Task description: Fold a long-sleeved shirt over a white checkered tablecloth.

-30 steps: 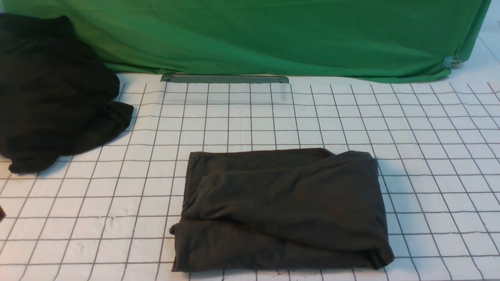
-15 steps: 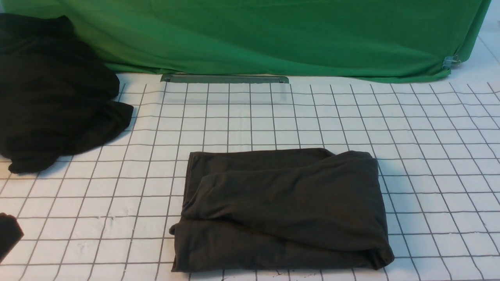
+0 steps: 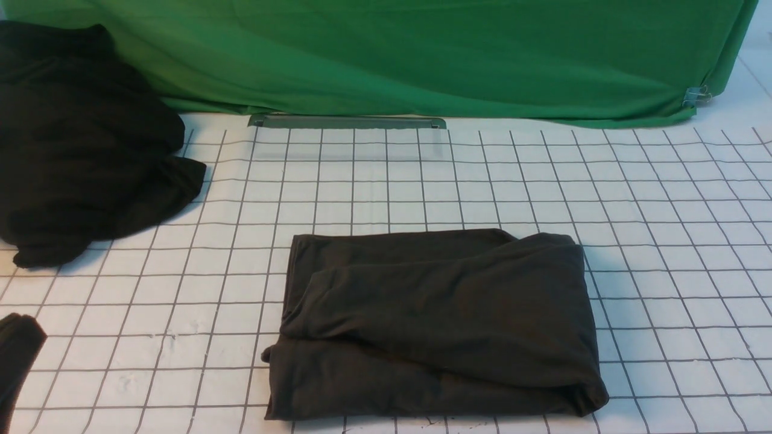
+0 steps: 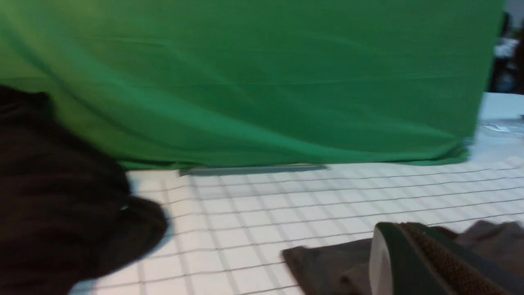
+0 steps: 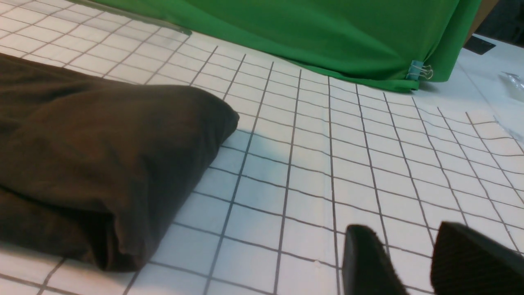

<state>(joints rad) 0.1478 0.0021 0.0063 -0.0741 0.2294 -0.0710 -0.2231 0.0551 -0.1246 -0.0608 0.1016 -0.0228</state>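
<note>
Fingers of the right gripper [image 5: 413, 262] are showing only in the right wrist view, standing a little spread with a strip of tablecloth visible between them, gripping nothing and hovering over bare squares just off the shirt's right-hand fold. On the left, a dark piece of the left gripper [image 3: 15, 361] is poking in at the near left edge of the front view, well apart from the shirt; the left wrist view is showing one padded finger [image 4: 434, 262] in front of the shirt's corner, and the fingers are pressed together on nothing. Between the two, the long-sleeved shirt [image 3: 434, 325] is lying folded into a thick rectangle at the near middle of the bench, its long axis running left to right, with the near edge close to the bottom of the front view. Its logo and label are not showing. Around it the white checkered tablecloth [image 3: 663, 241] is offering open squares to the right, behind, and to the left. Farther back on the left, a shapeless black garment [image 3: 84, 150] is sitting in a heap, well apart from the shirt. At the far edge a grey bar [image 3: 347, 122] is lying along the foot of the green cloth [image 3: 422, 54], and the right wrist view is showing a binder clip [image 5: 417, 70] at that cloth's right corner more clearly.
</note>
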